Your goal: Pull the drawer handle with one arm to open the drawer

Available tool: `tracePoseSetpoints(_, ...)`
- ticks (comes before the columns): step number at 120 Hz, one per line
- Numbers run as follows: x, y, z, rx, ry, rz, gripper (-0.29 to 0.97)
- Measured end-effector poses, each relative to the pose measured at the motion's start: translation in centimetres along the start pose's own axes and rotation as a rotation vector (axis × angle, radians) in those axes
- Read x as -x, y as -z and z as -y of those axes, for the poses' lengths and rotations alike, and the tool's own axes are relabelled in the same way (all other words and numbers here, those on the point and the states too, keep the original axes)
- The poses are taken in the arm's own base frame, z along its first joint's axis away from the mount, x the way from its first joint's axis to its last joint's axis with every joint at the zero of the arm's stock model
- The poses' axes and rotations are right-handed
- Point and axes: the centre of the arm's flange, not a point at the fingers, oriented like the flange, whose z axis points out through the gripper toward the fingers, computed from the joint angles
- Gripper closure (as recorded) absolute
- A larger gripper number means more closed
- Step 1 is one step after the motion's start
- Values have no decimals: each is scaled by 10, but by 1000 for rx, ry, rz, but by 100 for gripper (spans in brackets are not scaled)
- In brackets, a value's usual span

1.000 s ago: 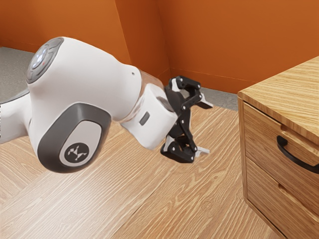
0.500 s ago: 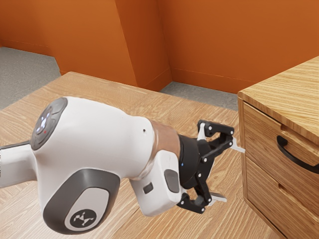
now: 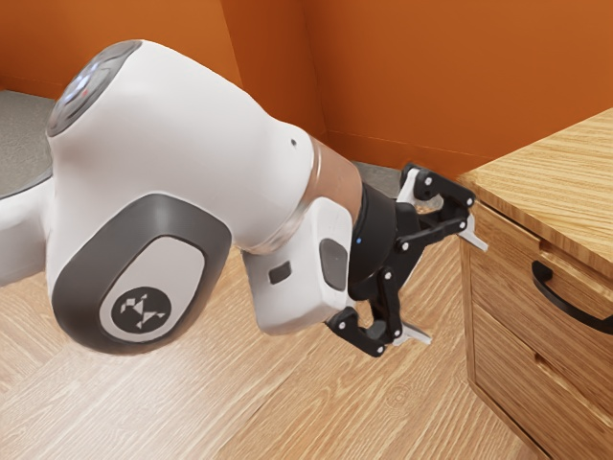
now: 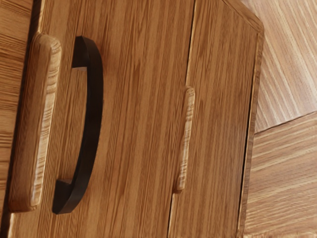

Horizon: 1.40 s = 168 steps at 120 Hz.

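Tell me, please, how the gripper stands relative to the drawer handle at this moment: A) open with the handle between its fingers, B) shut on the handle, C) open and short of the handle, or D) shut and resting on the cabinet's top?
C: in the exterior view the gripper has its fingers spread with nothing between them, and the black handle lies further toward the exterior view's right, ungrasped.

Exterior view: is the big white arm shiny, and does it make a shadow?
Exterior view: the white robot arm has a soft sheen on top and a greyer underside; no clear shadow on the wooden surface. Wrist view: the curved black drawer handle looks matte.
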Motion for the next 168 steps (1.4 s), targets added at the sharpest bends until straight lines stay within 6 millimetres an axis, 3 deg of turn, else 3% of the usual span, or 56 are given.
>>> tracePoseSetpoints(26,-7,-13,-23,202,-43,9,0)
tracePoseSetpoints(44,-33,-13,-33,225,-103,2,0)
tracePoseSetpoints(64,-33,-14,-25,165,-106,-10,0)
tracePoseSetpoints(85,-48,-24,-19,130,-131,-31,0)
tracePoseSetpoints(108,-31,-21,5,79,-104,-26,0)
tracePoseSetpoints(132,-45,-29,7,78,-127,-45,0)
tracePoseSetpoints(168,-36,-43,20,80,-111,-51,0)
